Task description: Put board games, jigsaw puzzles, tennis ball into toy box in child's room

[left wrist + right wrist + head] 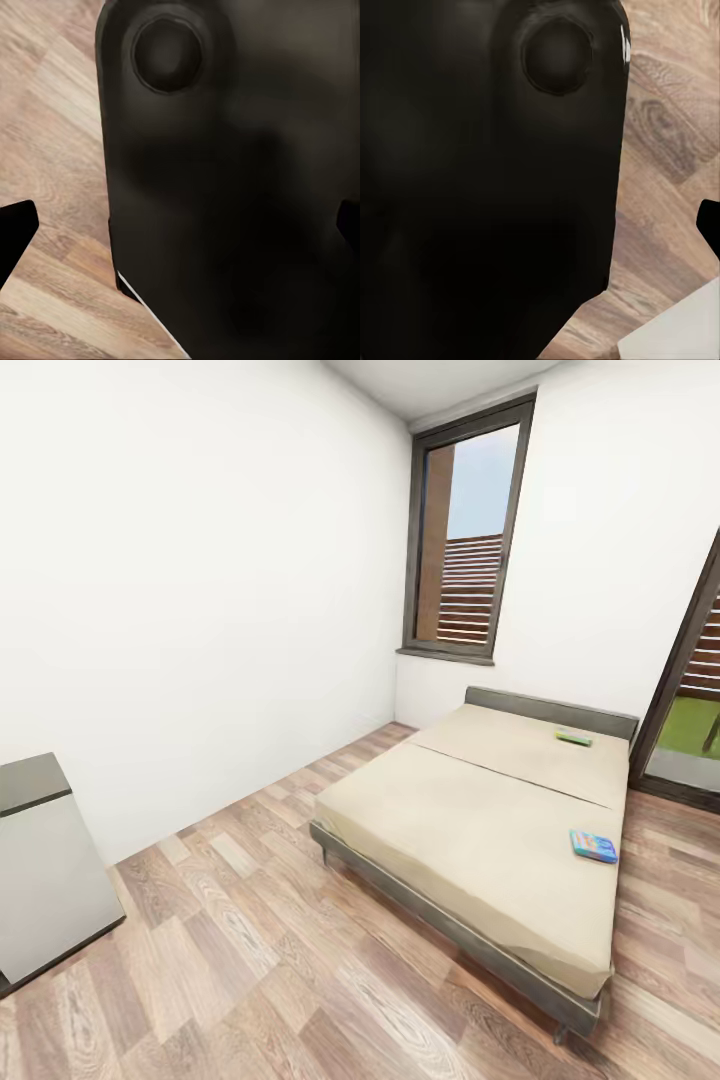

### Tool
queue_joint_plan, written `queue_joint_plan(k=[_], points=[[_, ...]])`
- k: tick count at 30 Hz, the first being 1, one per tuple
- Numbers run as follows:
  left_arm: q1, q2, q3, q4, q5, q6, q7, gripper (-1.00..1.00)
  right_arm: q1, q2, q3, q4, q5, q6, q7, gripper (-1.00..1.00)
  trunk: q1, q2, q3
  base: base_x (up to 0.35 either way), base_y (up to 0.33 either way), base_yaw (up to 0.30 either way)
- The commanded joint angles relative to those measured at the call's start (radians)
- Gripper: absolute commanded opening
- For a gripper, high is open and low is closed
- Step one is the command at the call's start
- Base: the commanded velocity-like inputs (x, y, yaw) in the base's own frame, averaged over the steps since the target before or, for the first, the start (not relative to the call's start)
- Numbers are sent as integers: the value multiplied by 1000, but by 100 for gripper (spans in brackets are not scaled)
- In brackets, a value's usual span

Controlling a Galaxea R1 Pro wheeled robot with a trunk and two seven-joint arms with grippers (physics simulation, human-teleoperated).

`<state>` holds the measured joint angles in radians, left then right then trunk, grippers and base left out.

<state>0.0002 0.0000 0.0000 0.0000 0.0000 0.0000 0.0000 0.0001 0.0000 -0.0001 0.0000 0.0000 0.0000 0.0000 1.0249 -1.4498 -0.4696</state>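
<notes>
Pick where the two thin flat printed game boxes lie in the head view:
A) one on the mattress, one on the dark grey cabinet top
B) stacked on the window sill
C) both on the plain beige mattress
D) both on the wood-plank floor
C: the mostly blue game box and the green game box both rest apart on the plain beige mattress.

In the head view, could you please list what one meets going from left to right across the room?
Dark-topped cabinet → bed → green board game → blue board game.
</notes>
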Motion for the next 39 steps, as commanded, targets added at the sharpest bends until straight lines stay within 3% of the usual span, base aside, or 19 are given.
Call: queue_joint_plan(k=[1, 10, 19, 26, 39], points=[[6, -6, -6, 6, -6, -6, 6, 100, 6, 6, -6, 6, 6, -6, 3, 100, 0, 0, 0, -4, 0, 0], [58, -55, -9, 35, -15, -56, 24, 100, 57, 46, -7, 30, 49, -27, 4, 100, 0, 0, 0, -2, 0, 0], [109, -50, -12, -15, -14, -68, 18, 100, 108, 95, -12, -20, 43, -25, 4, 100, 0, 0, 0, 0, 0, 0], [148, -48, -13, -40, -14, -68, 15, 100, 131, 100, -13, -51, 43, -25, 3, 100, -27, 49, 21, 0, 0, 0], [143, -45, -12, -46, -14, -66, 17, 100, 130, 100, -18, -61, 33, -28, 2, 100, -77, 140, 62, 0, 0, 0]])
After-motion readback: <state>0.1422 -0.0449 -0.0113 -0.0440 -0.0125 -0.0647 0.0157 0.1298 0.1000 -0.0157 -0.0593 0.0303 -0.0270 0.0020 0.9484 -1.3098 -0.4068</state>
